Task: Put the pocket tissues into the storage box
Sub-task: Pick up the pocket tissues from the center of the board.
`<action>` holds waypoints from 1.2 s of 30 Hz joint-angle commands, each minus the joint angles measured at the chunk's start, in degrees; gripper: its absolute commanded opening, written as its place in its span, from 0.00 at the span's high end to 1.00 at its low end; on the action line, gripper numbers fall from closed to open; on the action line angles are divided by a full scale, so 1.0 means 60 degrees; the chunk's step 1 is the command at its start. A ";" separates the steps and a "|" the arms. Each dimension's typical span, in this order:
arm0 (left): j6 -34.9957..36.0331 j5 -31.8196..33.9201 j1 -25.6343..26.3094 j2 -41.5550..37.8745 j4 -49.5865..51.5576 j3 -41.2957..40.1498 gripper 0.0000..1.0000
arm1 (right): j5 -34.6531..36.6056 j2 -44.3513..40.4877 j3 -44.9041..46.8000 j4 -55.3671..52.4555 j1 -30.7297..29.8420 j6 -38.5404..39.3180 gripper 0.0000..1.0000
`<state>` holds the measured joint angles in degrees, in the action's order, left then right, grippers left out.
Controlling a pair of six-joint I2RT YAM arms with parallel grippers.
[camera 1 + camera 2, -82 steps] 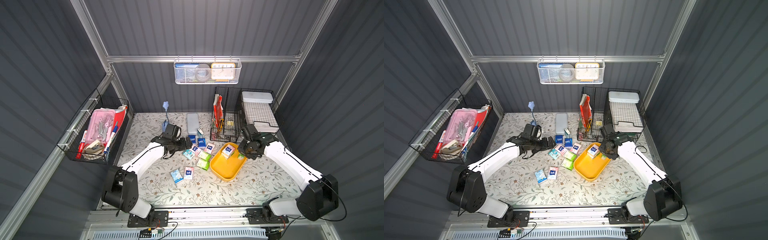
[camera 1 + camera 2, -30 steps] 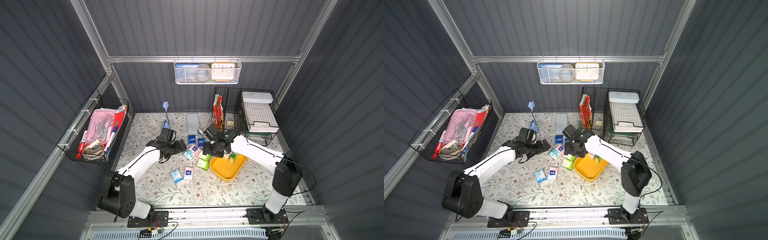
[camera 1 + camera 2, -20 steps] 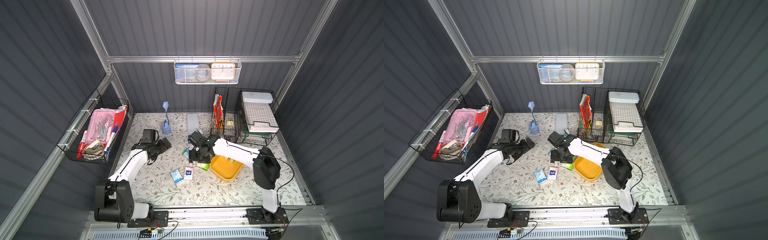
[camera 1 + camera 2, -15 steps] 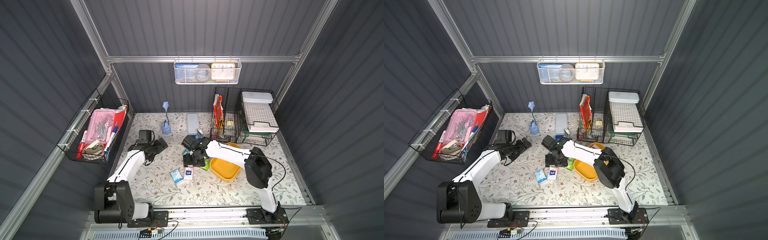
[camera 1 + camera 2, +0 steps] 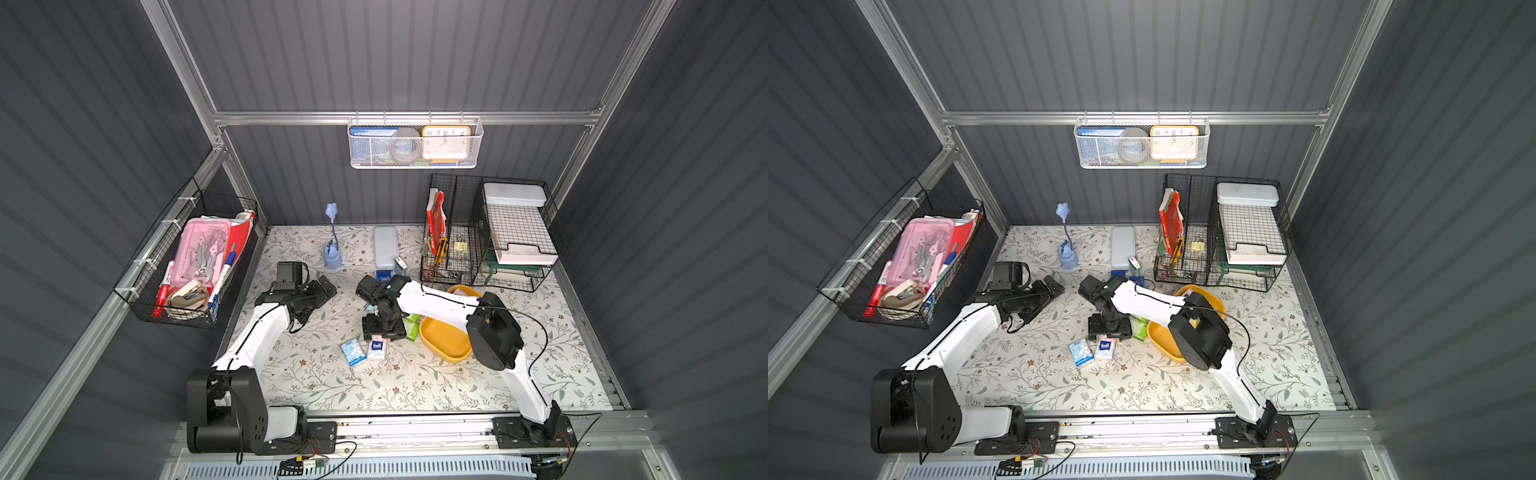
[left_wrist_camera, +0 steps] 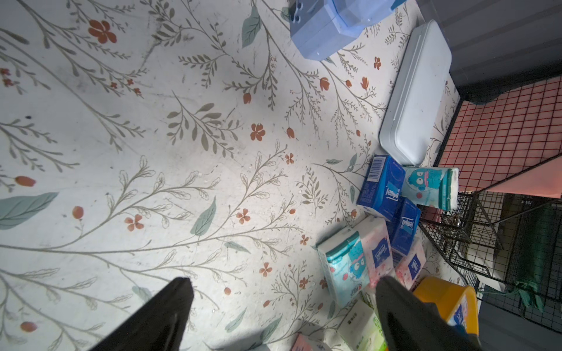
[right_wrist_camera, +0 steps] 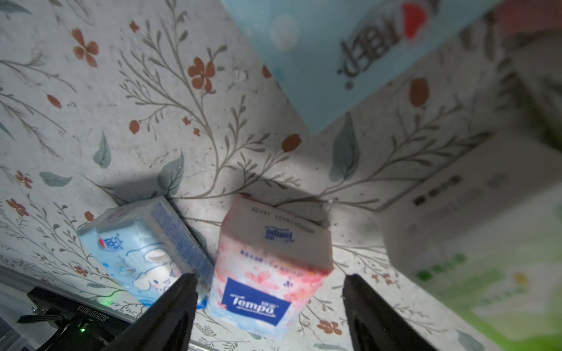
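On the table (image 5: 415,386), right of centre, the storage box (image 5: 444,345), just before the wire baskets (image 5: 457,195). Just beside its left rim, pocket tissues (image 5: 412,323), then the right end effector (image 5: 383,332), with a pair of packets (image 5: 377,347) side by side before it. Further back, more packets (image 5: 384,274) at the long case's (image 5: 385,245) near end; well left, the left end effector (image 5: 323,291).
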<state>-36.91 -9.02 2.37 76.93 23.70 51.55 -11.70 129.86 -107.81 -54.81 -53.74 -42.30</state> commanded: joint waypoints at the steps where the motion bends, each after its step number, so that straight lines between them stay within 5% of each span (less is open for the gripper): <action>1: 0.0025 -0.0164 -0.0029 -0.0278 0.0164 -0.0074 0.01 | -0.0182 0.0380 -0.0445 -0.0503 0.0004 0.0194 0.21; 8: 0.0241 0.0014 -0.0036 -0.0391 0.0477 0.0053 0.01 | -0.0305 0.0981 -0.0972 -0.0871 -0.0009 0.0256 0.30; 18: 0.0564 0.0064 -0.0037 -0.0613 0.0618 -0.0085 0.01 | 0.0177 0.0459 -0.0622 -0.0728 0.0020 0.0195 0.70; 28: 0.1257 -0.0480 -0.0023 -0.0188 0.0341 0.0296 0.01 | 0.0586 -0.0836 0.0051 -0.0304 0.0289 0.0122 0.71; 36: 0.1449 -0.0849 0.0515 0.0081 0.0582 0.0699 0.01 | 0.0521 -0.2557 0.1244 -0.0285 0.1472 0.0380 0.71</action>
<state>-30.15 -12.62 3.68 76.88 25.80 53.76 -9.34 117.69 -102.89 -55.59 -47.81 -41.01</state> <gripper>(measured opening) 0.990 0.339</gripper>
